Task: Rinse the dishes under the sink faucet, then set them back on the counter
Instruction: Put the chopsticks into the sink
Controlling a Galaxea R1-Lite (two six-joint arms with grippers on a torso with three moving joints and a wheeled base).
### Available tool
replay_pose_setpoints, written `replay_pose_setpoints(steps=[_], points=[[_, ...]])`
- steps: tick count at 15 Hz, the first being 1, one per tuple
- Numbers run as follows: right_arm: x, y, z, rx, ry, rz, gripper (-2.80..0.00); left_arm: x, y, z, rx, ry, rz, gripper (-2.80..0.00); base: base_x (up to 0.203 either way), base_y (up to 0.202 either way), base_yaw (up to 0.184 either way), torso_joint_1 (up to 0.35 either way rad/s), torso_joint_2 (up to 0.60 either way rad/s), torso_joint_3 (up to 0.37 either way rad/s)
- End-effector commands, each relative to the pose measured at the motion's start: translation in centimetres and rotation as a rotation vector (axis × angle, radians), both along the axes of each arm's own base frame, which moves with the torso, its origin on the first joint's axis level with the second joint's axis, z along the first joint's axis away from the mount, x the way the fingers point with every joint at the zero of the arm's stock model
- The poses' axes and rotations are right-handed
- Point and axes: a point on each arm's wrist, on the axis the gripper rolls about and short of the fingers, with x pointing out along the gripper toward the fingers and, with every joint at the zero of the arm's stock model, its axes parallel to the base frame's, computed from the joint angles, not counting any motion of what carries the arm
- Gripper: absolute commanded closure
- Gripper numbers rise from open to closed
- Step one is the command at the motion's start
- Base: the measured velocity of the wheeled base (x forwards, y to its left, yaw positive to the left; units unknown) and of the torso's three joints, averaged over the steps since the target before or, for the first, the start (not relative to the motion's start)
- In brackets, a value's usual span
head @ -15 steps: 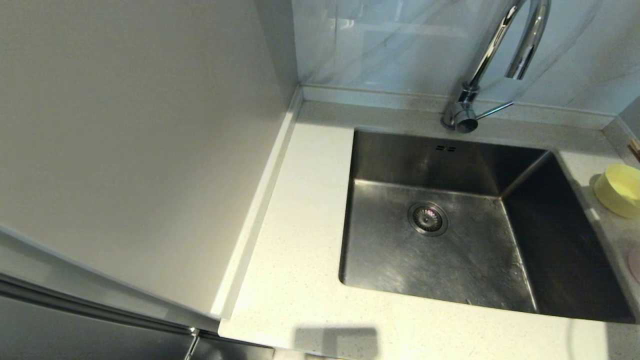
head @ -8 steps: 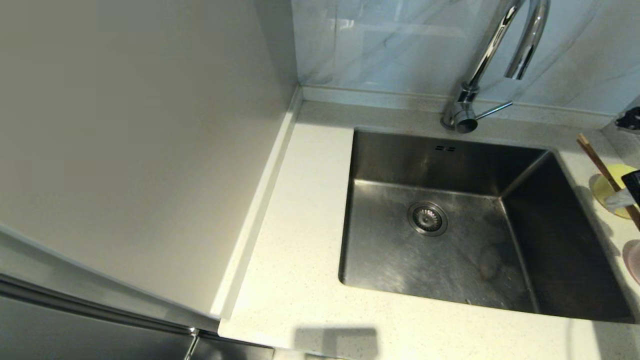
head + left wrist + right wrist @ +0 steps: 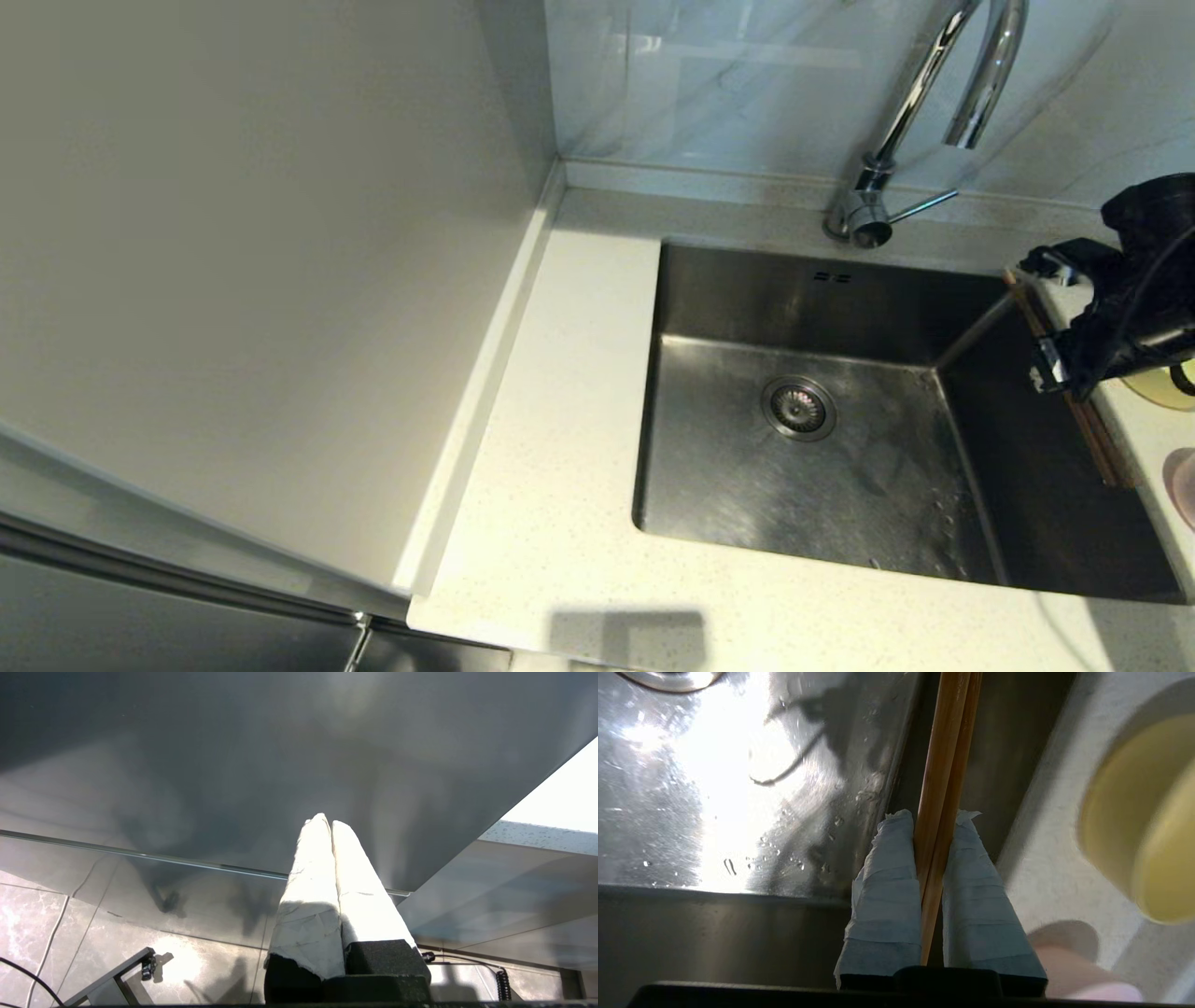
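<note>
My right gripper hangs over the right rim of the sink, shut on the brown chopsticks. Its taped fingers pinch the chopsticks as a pair, and they run on past the tips above the basin's right wall. The yellow bowl sits on the counter to the right, mostly hidden behind the arm; it shows more fully as the yellow bowl in the right wrist view. The pink bowl peeks in at the right edge. The left gripper is shut and empty, parked low.
The chrome faucet rises behind the sink, its side lever pointing right. The drain strainer lies mid-basin, with water drops on the steel floor. A tall pale panel walls off the counter's left side.
My right arm has come in from the right edge with the chopsticks, moving left to the sink's right rim and covering most of the yellow bowl.
</note>
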Motion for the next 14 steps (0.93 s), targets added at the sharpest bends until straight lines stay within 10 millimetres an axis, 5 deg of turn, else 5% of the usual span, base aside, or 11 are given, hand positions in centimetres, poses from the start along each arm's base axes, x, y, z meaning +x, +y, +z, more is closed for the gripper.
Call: replay_pose_setpoints(steps=[1,14], points=[[1.9,0.6,-2.7,0.004,0.071,0.006,0.0,0.0,0.0,0.0,0.0,-0.004,0.001,0.0,0.0,0.0,0.0,0.0,0.0,0.0],[8.4,2.8,-13.3,-0.037,0.161,-0.039,0.0,0.0,0.0,0.0,0.0,-0.004,0.001,0.0,0.0,0.0,0.0,0.0,0.0,0.0]])
